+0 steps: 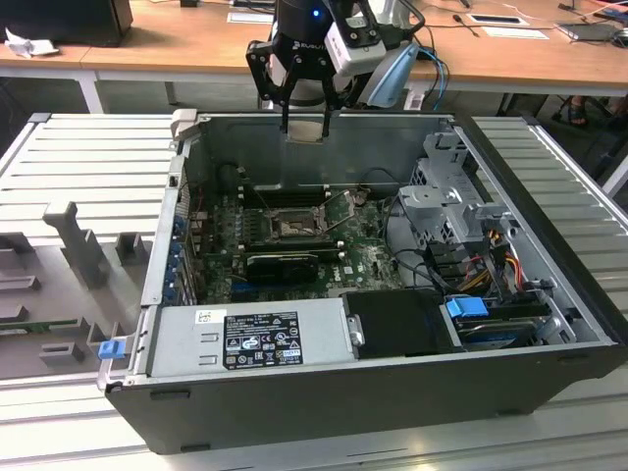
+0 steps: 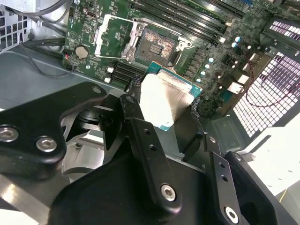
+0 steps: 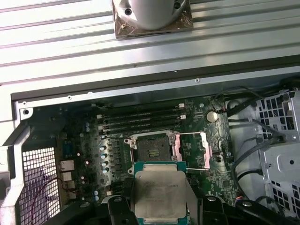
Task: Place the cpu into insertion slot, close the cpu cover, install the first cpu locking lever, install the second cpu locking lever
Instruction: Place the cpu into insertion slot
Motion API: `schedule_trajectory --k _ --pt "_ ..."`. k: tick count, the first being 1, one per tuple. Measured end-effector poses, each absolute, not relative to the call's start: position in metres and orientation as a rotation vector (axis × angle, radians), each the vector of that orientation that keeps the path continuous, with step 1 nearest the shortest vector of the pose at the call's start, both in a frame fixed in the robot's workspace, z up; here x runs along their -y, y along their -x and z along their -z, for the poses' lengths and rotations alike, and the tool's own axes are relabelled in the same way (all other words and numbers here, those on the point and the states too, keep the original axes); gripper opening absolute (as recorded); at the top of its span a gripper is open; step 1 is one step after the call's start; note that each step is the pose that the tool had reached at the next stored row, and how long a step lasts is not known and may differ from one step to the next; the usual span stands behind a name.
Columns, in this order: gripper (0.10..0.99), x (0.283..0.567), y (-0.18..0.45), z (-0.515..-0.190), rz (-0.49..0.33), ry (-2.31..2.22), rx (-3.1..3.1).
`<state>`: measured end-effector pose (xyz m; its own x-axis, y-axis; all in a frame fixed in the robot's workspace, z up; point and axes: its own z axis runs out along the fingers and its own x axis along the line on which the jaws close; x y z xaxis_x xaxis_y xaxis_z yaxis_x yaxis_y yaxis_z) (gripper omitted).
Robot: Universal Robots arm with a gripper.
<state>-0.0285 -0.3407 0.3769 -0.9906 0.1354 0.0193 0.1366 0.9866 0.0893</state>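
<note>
Jaws: closed on two opposite edges of the chip and holding it in the air, touching nothing else.
Held piece: small flat square cpu [image 3: 159, 194] with a silvery-grey metal top and a teal edge, sitting between the jaws.
Facing: the cpu lies flat with its metal top turned up toward the wrist. It is near enough square that no long axis stands out. In the first wrist view its edges run roughly parallel to the socket's edges.
Below the jaws: square black insertion slot [image 3: 152, 150] with a metal rim, uncovered and well apart from the cpu.
Beside that: thin dark-silver metal frame cpu cover [image 3: 191, 150], swung open off the insertion slot with its window showing.
Around them: green motherboard [image 1: 365, 251] with a long black graphics card [image 1: 283, 263], farther from the jaws than the insertion slot.
Housing: dark grey metal computer case [image 1: 294, 397], lying open on its side. The jaws hang over its inside.
Underneath: ribbed grey metal surface [image 1: 88, 157].
</note>
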Motion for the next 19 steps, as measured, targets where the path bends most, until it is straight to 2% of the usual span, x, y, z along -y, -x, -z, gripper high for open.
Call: schedule_trajectory --k 19 --pt "0.529 0.3406 0.0285 -0.3769 0.142 0.289 3.114"
